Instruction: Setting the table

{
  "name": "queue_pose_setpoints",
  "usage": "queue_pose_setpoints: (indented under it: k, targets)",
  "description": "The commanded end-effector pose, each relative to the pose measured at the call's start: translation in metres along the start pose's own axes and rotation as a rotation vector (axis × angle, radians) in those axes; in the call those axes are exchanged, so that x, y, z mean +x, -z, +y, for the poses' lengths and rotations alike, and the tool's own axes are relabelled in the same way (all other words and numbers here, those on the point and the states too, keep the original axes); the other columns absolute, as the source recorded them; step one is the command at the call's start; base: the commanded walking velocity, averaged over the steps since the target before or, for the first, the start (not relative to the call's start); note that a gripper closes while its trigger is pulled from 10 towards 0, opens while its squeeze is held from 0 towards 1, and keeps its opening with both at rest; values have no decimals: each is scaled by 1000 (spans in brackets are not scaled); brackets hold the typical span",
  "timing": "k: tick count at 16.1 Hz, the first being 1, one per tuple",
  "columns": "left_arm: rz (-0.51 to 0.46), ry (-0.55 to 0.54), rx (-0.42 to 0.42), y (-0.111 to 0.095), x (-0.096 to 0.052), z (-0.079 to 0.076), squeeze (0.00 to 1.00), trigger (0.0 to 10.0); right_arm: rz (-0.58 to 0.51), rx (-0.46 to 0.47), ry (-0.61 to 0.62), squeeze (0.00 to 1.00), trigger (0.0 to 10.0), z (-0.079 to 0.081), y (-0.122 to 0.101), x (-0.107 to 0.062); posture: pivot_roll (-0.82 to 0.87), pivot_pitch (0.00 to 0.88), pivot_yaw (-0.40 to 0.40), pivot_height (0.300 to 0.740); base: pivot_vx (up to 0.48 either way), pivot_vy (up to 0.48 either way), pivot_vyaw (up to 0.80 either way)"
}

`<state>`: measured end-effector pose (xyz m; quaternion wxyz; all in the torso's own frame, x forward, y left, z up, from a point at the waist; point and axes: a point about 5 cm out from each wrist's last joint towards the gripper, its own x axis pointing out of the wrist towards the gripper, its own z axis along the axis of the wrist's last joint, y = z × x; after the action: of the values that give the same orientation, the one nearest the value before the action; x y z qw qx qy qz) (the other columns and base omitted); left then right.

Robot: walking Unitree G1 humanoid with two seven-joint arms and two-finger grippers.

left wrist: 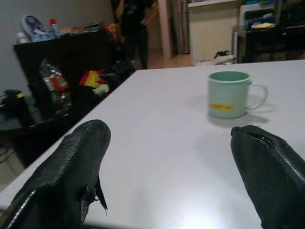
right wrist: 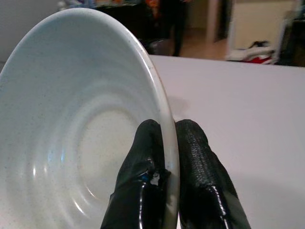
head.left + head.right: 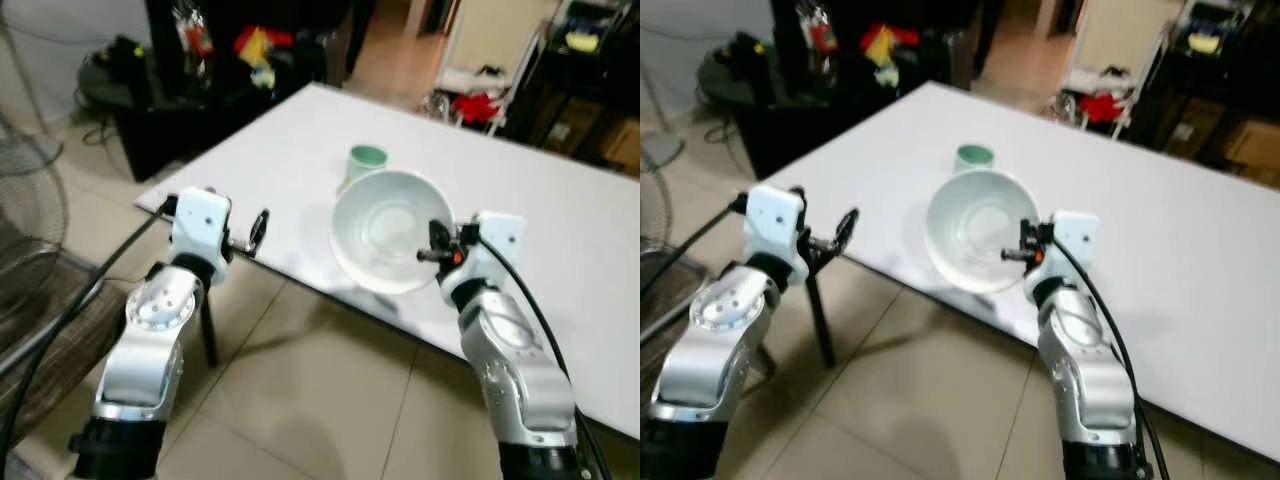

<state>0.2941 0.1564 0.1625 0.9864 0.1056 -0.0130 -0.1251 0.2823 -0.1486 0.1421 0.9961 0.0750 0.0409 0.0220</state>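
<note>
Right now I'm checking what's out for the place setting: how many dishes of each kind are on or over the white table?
Bowls: 1, the white bowl held by its rim in the right gripper.
Mugs: 1, the green mug standing on the table.
Total: 2.

A bowl [image 3: 385, 230] is held over the counter [image 3: 560, 220] near edge, its rim pinched by the right pincer [image 3: 432, 254]. A mug [image 3: 366, 158] is set on the counter just behind the bowl. The left pincer [image 3: 258, 229] is placed at the counter's near edge, left of the bowl.
</note>
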Motion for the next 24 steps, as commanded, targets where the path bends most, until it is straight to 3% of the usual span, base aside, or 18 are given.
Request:
queue_pose_setpoints:
  k: [1,5,12,17,21,24]
  targets:
    - [-20,38,-4,-5,2,-9,0,10000,-31,4,37,0,10000,-12,-8,-1,69,0,-61,740,405,0,0]
    - [-21,49,7,-5,2,-8,0,10000,-26,16,37,0,10000,-11,-7,0,72,0,-58,740,404,0,-700]
    - [-19,80,17,-5,1,-9,0,10000,-8,49,35,0,10000,-11,-5,1,74,0,-54,740,400,0,-64]
    - [-16,111,15,-5,2,-13,0,10000,-1,68,37,0,10000,-13,-6,-1,64,0,-45,740,391,0,-793]
    - [-5,195,19,-3,-3,-16,0,10000,47,192,20,0,10000,-15,-5,2,68,0,-43,740,79,0,0]
    - [12,331,29,-3,-9,-18,0,10000,108,293,1,0,10000,-16,-6,16,70,0,-36,740,0,0,0]
